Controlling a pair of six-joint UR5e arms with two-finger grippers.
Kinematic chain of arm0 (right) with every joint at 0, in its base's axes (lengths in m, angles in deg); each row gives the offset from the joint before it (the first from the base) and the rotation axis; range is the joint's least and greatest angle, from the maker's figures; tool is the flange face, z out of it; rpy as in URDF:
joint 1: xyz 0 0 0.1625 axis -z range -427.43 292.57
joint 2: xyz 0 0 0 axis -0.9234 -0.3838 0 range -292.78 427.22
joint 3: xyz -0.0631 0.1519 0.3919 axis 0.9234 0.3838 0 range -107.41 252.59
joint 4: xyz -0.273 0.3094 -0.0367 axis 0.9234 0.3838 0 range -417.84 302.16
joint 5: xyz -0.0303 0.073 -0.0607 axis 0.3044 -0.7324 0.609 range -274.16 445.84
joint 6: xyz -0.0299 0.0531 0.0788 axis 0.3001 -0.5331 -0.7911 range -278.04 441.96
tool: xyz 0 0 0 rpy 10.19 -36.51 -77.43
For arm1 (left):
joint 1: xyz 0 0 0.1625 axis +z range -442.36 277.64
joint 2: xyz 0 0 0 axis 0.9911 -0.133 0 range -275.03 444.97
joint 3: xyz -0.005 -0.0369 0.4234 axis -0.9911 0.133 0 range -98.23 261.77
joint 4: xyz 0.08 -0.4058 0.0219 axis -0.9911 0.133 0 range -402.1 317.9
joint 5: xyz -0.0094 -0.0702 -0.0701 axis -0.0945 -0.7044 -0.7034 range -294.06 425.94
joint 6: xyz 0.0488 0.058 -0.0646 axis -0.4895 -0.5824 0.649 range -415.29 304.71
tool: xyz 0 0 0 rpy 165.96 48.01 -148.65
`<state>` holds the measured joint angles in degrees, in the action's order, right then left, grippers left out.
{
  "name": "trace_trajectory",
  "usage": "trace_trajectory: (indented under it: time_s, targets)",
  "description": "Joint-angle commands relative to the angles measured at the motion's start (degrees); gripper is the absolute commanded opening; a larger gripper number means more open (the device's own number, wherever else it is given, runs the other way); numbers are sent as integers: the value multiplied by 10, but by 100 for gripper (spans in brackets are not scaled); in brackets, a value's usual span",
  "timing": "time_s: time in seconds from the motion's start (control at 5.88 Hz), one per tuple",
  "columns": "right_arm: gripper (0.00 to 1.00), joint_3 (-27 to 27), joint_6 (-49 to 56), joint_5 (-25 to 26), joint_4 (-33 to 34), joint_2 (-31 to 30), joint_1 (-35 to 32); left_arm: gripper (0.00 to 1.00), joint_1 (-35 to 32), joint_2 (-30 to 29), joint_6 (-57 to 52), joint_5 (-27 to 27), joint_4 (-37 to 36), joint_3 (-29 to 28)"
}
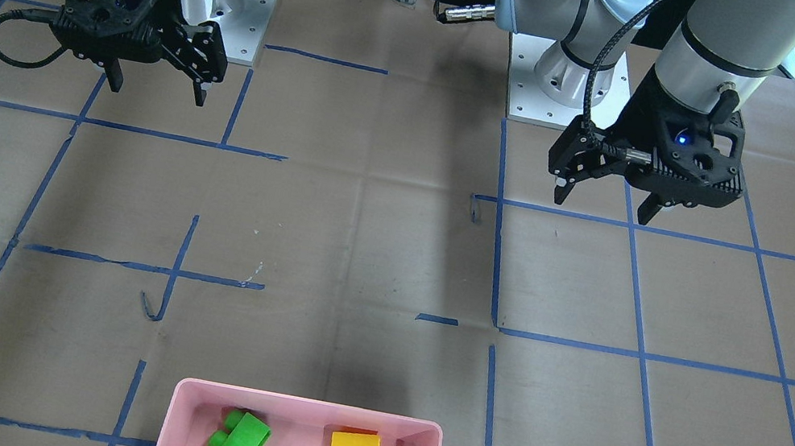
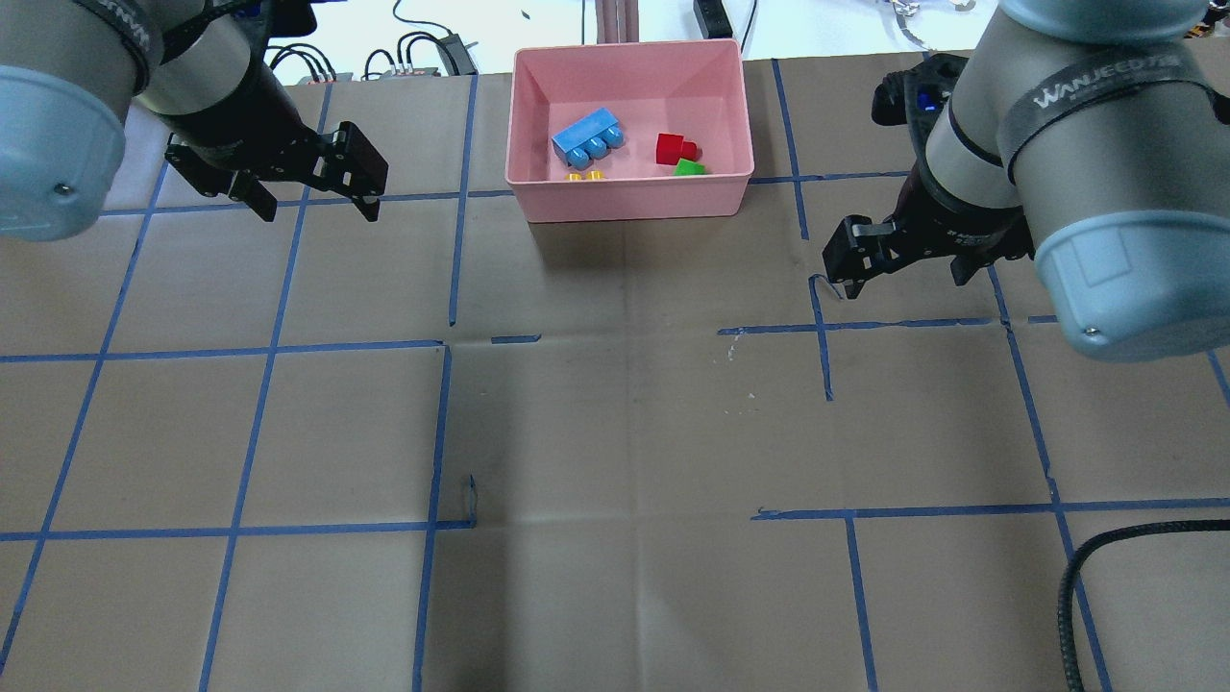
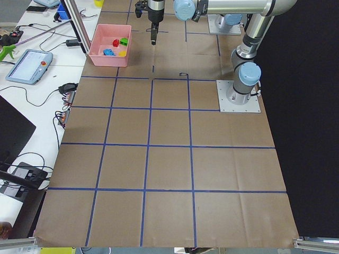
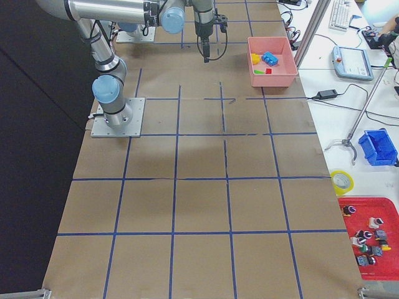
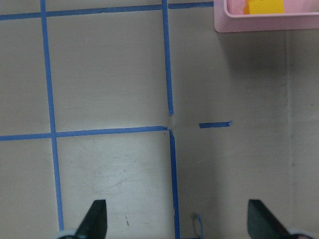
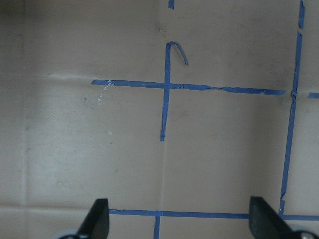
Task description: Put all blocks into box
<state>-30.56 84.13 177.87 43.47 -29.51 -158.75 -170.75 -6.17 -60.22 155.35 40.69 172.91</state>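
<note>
1. Left tool (image 2: 317, 211) is hovering over the bench (image 2: 615, 432), gaping wide and empty, well apart from the box (image 2: 629, 204).
2. The box is holding the blue block (image 2: 588, 135), yellow block (image 2: 584, 177), red block (image 2: 673, 149) and green block (image 2: 689, 168).
3. Right tool (image 2: 898, 284) is hanging wide open and empty, right of the box.

Brown paper (image 2: 615, 432) gridded with blue tape (image 2: 269, 348) covers the bench (image 4: 199, 205); a white side table (image 4: 374, 115) carries cables (image 4: 340, 92) and a teach pendant (image 4: 352, 61).

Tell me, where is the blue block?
In the overhead view, the blue block lies inside the pink box, on its left side, just beyond the yellow block.
</note>
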Motion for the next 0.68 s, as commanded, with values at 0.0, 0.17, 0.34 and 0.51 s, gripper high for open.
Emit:
trace_trajectory:
  time_s: [0.0,0.17,0.34,0.51]
  targets:
    - [100,27,-9,-3,-41,1,0,99,-5,-9,0,0,0,0]
    - [100,27,-9,-3,-44,1,-1,99,-5,-9,0,1,3,0]
    - [100,27,-9,-3,-44,1,-1,99,-5,-8,0,1,3,0]
    - [100,27,-9,-4,-44,1,-2,99,-4,-8,0,1,3,0]
